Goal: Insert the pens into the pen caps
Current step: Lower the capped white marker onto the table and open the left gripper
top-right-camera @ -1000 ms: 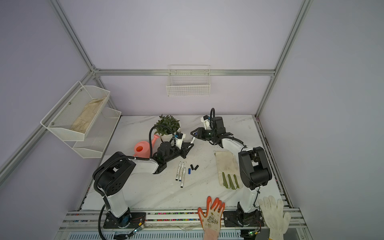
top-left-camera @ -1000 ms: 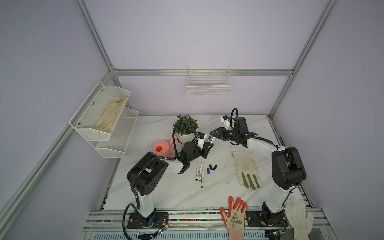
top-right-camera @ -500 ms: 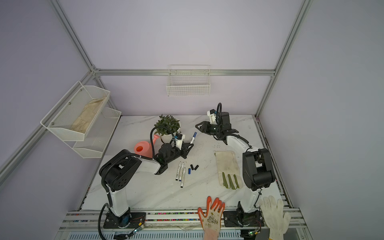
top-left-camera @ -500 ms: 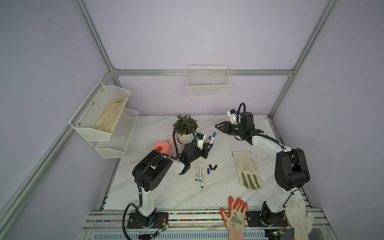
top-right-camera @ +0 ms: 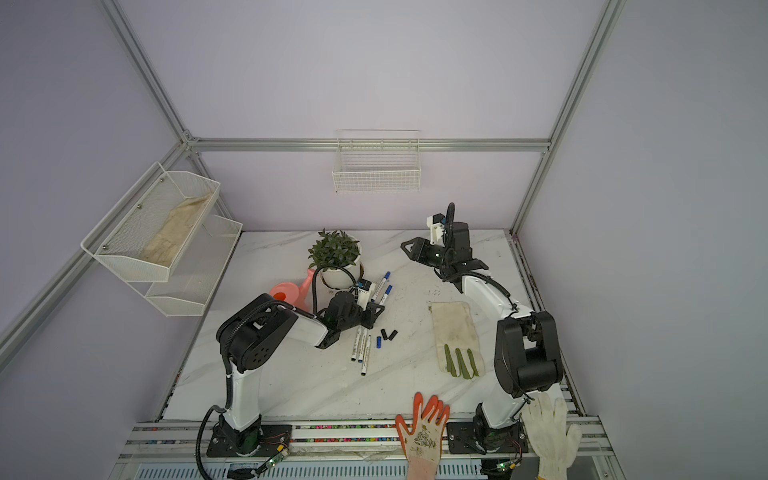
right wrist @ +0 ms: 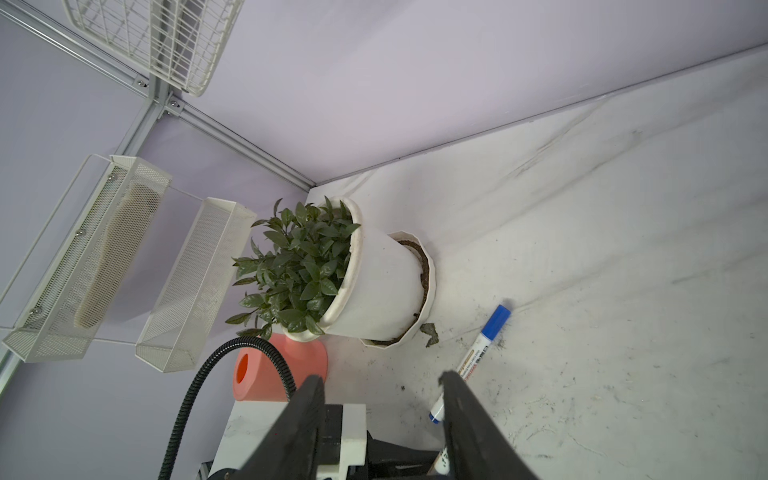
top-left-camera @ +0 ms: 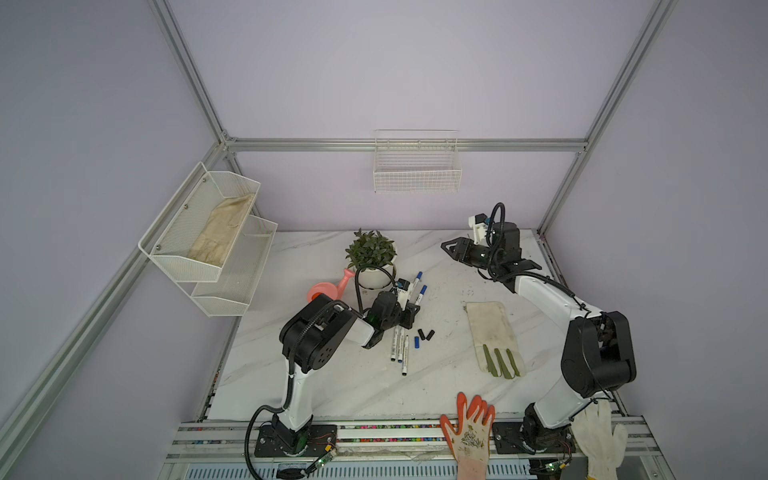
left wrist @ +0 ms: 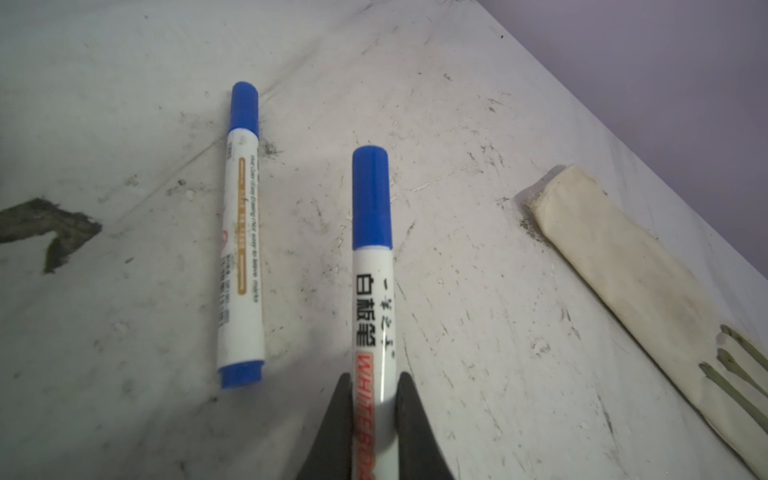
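The left gripper [left wrist: 374, 380] is clenched on a blue-capped pen [left wrist: 372, 291], while the right gripper [right wrist: 380, 380] hangs with its jaws spread and empty.
From the left, a second capped pen [left wrist: 243, 249] lies on the marble table [left wrist: 478, 124] just beside the gripped one, near the potted plant [top-left-camera: 371, 253]. The left wrist view gives the pinch up close, with black fingers [left wrist: 338, 415] either side of the white barrel and its print, which is too small to read from above. Only the top views take in what lies nearer the front: three bare pens [top-left-camera: 400, 349] side by side, then a loose blue cap [top-left-camera: 417, 341] and two black caps [top-left-camera: 423, 333]. Further right lies a beige glove [top-left-camera: 492, 332]. The right gripper is up near the back, well apart from the pens.
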### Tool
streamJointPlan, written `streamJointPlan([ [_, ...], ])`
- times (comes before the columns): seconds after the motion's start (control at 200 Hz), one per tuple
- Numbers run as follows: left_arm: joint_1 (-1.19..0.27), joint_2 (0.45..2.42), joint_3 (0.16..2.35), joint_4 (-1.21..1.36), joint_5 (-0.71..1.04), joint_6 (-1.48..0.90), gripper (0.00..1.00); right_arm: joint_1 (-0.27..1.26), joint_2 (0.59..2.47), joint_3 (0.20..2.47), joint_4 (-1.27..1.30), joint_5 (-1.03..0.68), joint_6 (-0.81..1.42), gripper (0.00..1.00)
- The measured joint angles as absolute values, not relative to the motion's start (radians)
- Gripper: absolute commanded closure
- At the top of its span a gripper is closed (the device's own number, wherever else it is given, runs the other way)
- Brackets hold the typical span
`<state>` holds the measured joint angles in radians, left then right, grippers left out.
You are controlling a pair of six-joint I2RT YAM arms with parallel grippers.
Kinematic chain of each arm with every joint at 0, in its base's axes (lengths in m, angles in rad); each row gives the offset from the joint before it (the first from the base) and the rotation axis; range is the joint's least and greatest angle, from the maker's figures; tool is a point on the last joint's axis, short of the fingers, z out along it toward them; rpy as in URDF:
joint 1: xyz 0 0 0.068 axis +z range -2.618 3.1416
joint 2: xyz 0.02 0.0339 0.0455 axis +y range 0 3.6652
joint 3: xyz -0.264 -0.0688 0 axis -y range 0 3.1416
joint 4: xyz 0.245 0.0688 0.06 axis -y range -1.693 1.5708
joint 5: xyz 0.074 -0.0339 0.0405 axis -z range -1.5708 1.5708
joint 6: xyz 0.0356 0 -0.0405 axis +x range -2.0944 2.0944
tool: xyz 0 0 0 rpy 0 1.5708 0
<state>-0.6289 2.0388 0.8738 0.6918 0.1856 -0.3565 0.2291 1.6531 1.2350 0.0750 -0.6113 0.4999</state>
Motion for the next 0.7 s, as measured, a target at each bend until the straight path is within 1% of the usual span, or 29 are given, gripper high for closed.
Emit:
streamJointPlan([
  [0.17,-0.629,2.048,0.935,0.611,0.154,-0.355,1.0,0.229,1.649,1.211,0.065,-0.595,0.5,0.52],
  [0.235,-0.629,2.056,0.962,0.576,0.139,-0.354,0.97,0.229,1.649,1.208,0.065,-0.591,0.5,0.52],
  [0.32,-0.629,2.069,1.008,0.527,0.113,-0.352,0.92,0.229,1.649,1.208,0.064,-0.59,0.499,0.52],
  [0.375,-0.629,2.077,1.033,0.503,0.094,-0.351,0.85,0.229,1.648,1.208,0.064,-0.59,0.496,0.52],
  [0.43,-0.629,2.084,1.058,0.473,0.074,-0.347,0.83,0.229,1.648,1.208,0.063,-0.587,0.492,0.52],
  [0.46,-0.629,2.089,1.072,0.458,0.065,-0.348,0.78,0.229,1.648,1.208,0.062,-0.587,0.49,0.52],
  [0.49,-0.629,2.094,1.087,0.445,0.056,-0.347,0.75,0.229,1.648,1.208,0.062,-0.585,0.488,0.53],
  [0.58,-0.629,2.102,1.12,0.409,0.035,-0.337,0.71,0.229,1.647,1.208,0.061,-0.583,0.484,0.53],
  [0.7,-0.629,2.11,1.151,0.371,0.015,-0.326,0.67,0.229,1.646,1.206,0.057,-0.581,0.481,0.53],
])
